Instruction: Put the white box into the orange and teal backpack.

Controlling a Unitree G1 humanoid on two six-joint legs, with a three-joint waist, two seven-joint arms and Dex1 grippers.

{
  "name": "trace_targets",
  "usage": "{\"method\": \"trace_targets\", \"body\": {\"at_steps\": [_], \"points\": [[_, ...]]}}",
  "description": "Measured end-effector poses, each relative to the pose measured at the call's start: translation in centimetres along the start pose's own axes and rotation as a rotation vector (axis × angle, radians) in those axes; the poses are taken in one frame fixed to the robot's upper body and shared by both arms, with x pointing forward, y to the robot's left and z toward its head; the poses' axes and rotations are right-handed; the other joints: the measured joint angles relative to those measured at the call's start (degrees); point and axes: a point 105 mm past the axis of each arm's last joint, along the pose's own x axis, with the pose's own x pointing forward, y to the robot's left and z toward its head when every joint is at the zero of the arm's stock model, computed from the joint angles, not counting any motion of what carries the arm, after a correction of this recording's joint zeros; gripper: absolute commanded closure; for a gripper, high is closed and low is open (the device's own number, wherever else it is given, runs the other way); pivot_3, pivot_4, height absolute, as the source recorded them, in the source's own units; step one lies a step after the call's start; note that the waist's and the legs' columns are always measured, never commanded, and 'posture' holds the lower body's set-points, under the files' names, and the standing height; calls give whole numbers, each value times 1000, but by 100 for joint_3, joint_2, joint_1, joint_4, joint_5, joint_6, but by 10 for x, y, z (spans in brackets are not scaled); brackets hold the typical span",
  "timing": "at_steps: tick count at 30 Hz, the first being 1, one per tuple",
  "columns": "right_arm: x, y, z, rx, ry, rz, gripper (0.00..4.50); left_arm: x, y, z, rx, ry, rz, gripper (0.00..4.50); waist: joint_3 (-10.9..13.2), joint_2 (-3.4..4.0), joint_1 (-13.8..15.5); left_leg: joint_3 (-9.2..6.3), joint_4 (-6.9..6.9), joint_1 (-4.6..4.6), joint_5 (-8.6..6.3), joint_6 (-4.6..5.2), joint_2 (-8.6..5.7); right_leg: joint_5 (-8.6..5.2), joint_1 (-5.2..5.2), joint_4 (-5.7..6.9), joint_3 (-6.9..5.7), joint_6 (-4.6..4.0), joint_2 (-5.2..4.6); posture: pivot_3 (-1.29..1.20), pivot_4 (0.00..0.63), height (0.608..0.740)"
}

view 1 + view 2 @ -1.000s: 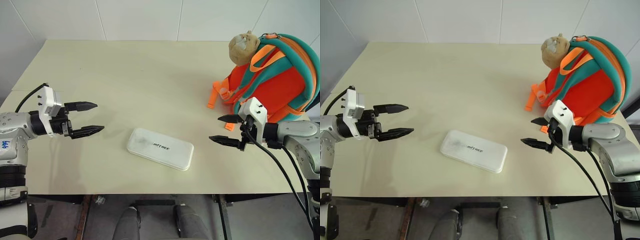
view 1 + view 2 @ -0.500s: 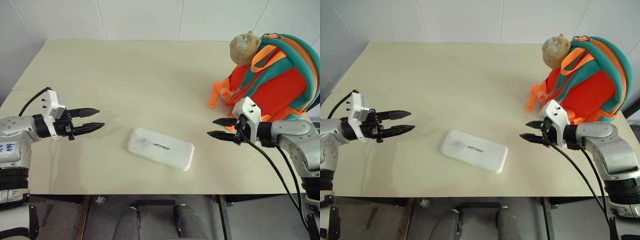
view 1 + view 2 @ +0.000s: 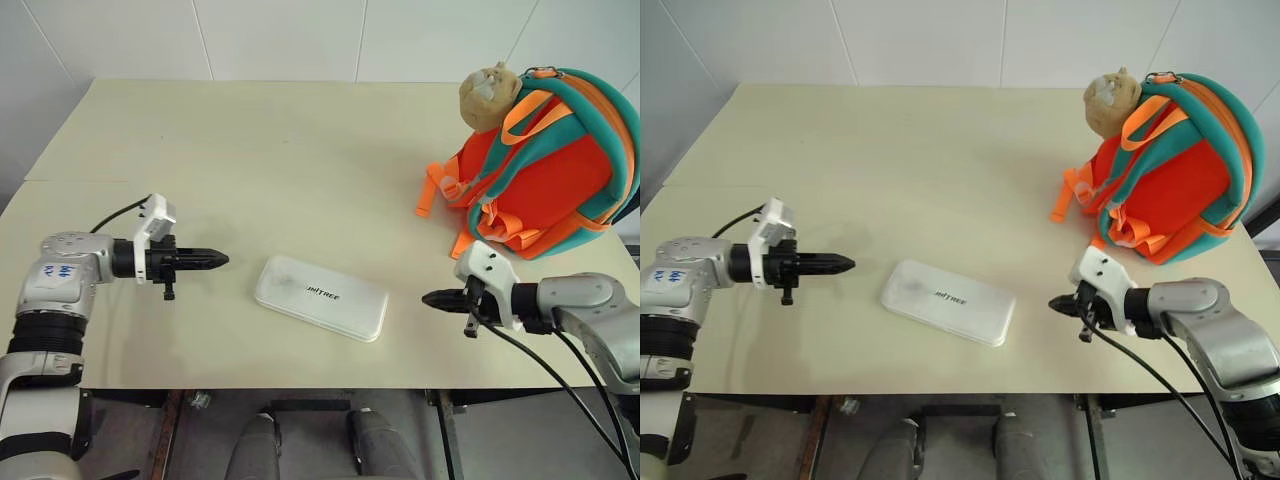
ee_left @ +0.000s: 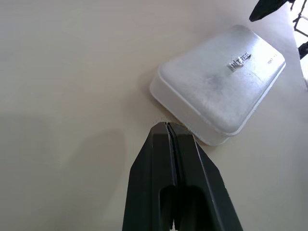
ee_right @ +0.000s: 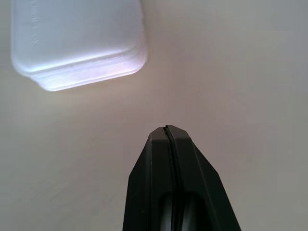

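The white box (image 3: 321,297) lies flat on the cream table (image 3: 280,160), near the front edge at its middle, dark lettering facing up. My left gripper (image 3: 222,260) is shut with nothing in it, its tip pointing at the box's left end from a short gap away; the left wrist view shows that end of the box (image 4: 221,89) just past the closed fingers (image 4: 166,144). My right gripper (image 3: 427,297) is also shut and empty, aimed at the box's right end. The orange and teal backpack (image 3: 545,170) stands at the table's back right, a tan plush head (image 3: 486,93) on top.
Orange straps (image 3: 432,190) trail from the backpack onto the table toward the middle. The table's front edge (image 3: 300,388) runs just below the box. A white tiled wall (image 3: 300,35) rises behind the table.
Both grippers went from wide open to fully shut. Both arms came down toward the table, and each tip now points at an end of the box. The box has not moved.
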Motion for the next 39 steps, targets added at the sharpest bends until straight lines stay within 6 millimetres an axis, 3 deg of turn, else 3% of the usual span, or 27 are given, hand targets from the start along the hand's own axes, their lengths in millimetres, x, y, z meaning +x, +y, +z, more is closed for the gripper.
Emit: {"method": "trace_targets", "body": {"at_steps": [7,13,21,29,39], "points": [[12,9,-5,18,16,7,4500,21,-1,-11,-38,43,-65,4487,0,-1,3,-1,4,-1,0,0,0,1,0,2,0,1,-1,0,150,740],[18,13,6,-8,-10,26,4500,32,-3,-6,-32,19,-100,4487,-1,-1,8,-2,6,-1,0,0,-1,2,2,1,0,4,-1,0,150,740],[27,23,18,-45,-38,91,4500,35,-13,0,-11,23,-155,4487,0,-1,9,-4,5,-1,0,0,0,2,2,2,-1,4,0,0,150,740],[31,17,24,-80,-44,116,4500,35,-22,-5,-18,39,-168,4487,-1,-1,9,-5,6,0,0,0,-1,2,4,1,-1,3,-1,0,150,740],[30,14,23,-93,-42,122,4500,32,-11,-2,-13,9,-55,4487,-1,-1,7,-7,6,-1,0,0,-1,2,3,1,-3,4,0,0,150,740]]}}
